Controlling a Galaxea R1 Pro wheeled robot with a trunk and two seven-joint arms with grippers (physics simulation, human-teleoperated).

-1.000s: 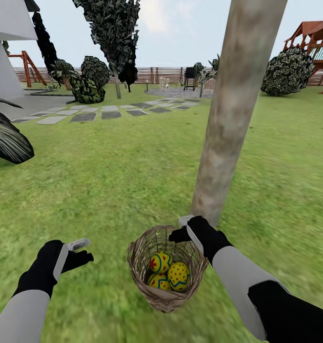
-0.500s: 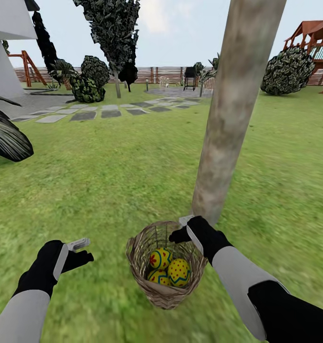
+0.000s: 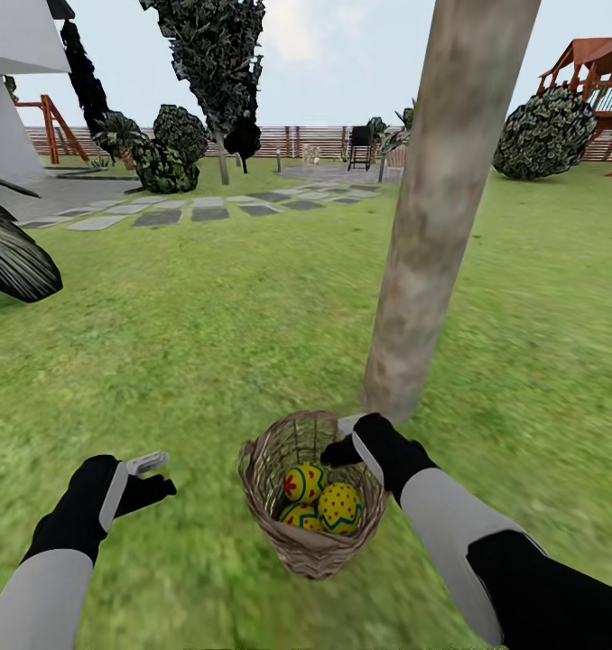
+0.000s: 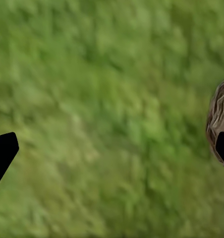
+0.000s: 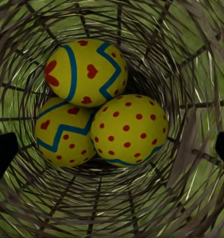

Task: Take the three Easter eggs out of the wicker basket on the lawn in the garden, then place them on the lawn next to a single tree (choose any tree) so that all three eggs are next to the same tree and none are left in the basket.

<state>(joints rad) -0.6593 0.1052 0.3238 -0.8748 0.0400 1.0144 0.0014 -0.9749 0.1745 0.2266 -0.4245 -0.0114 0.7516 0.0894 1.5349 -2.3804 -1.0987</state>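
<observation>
The right gripper [image 3: 347, 440] hangs at the far rim of the wicker basket [image 3: 310, 551], jaws spread wide, and the three Easter eggs [image 5: 99, 129] lie straight ahead of it at the bottom. The woven wall rings them closely. Just beyond stands the tree [image 3: 432, 226] on the lawn [image 3: 207, 325]; the left gripper [image 3: 148, 478], also spread, waits well aside.

The lawn [image 3: 207, 334] carries the tree [image 3: 414, 298], with the wicker basket [image 3: 310, 542] just beside its base.
</observation>
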